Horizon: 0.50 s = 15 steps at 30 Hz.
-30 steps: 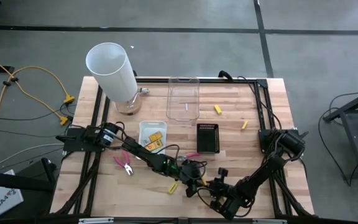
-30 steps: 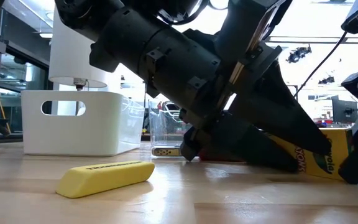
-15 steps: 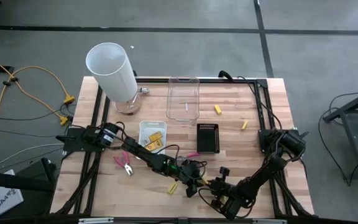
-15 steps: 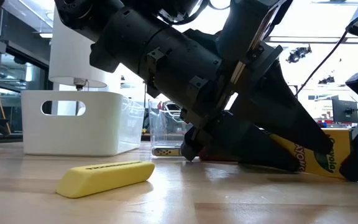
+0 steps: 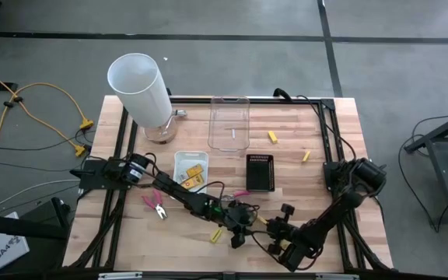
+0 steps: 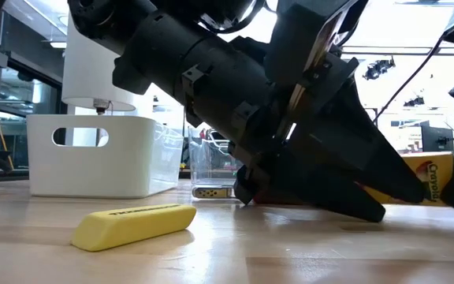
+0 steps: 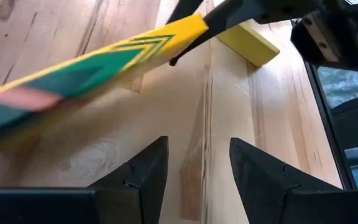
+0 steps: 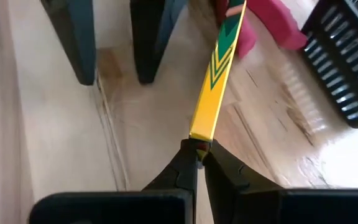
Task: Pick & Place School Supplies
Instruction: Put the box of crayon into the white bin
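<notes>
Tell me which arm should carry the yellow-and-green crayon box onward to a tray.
The right. Its hand is already shut on the end of the crayon box, lifting it off the table. The left hand is open and empty, low beside it.

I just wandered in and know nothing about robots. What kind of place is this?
Probably a robotics lab or workshop: a wooden worktable in a black frame stands on bare grey concrete floor, yellow cables trail across it, and bright ceiling lights show beyond.

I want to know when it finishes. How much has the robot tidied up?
Done: some yellow packs lie in the white tray. In hand: the right gripper pinches a crayon box by its edge; the left gripper is open beside it. Left: pink pliers, yellow sticks on the table.
</notes>
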Tool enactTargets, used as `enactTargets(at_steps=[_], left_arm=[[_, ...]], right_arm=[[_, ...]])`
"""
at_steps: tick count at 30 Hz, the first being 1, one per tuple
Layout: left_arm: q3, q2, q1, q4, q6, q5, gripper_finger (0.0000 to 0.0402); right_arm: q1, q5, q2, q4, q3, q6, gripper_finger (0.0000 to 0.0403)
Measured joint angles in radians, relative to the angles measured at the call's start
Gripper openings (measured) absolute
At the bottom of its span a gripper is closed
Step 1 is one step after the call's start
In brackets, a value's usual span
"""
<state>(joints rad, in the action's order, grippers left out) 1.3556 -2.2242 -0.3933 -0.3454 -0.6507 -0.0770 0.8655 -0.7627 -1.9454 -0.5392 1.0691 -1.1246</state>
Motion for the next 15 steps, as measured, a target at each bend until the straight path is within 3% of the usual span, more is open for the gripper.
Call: enactTargets(at_steps=[7, 15], left_arm=[[0.0, 0.0, -0.001, 0.0, 0.013, 0.001, 0.0169], [-0.002, 0.019, -0.003, 0.012, 0.165, 0.032, 0.0153]], right_arm=[[0.018, 0.043, 0.028, -0.05, 0.001, -0.033, 0.0008], [0.062, 0.041, 0.118, -0.101, 0.001, -0.032, 0.0007]])
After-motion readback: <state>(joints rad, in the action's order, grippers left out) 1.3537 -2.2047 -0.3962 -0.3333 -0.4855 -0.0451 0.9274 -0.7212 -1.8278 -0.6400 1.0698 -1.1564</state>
